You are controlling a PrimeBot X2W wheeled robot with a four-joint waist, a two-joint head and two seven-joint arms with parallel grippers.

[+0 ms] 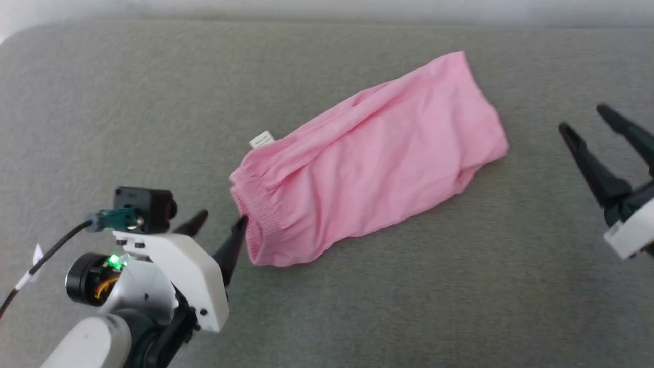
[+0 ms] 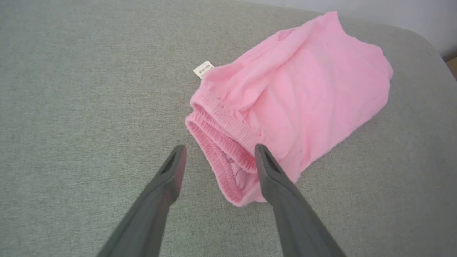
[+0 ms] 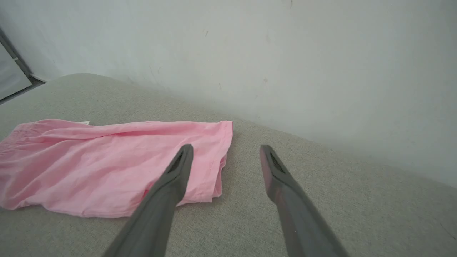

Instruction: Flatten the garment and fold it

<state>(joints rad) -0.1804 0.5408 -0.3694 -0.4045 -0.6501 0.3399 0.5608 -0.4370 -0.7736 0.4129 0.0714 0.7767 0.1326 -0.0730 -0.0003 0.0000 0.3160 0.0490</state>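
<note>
The pink shorts (image 1: 373, 158) lie folded lengthwise on the grey cushion, slanting from near left to far right. Their gathered waistband (image 1: 255, 214) faces my left gripper, and a small white label (image 1: 262, 138) sticks out at the far side. My left gripper (image 1: 223, 219) is open just beside the waistband; in the left wrist view its fingers (image 2: 175, 171) straddle the waistband's edge (image 2: 221, 142) with nothing held. My right gripper (image 1: 587, 120) is open, apart from the hem end (image 3: 221, 157) of the shorts (image 3: 107, 164).
The grey fabric cushion (image 1: 409, 306) spreads all around the shorts. A pale wall (image 3: 285, 53) rises behind its far edge. The cushion's rounded corner (image 2: 421, 39) lies beyond the shorts in the left wrist view.
</note>
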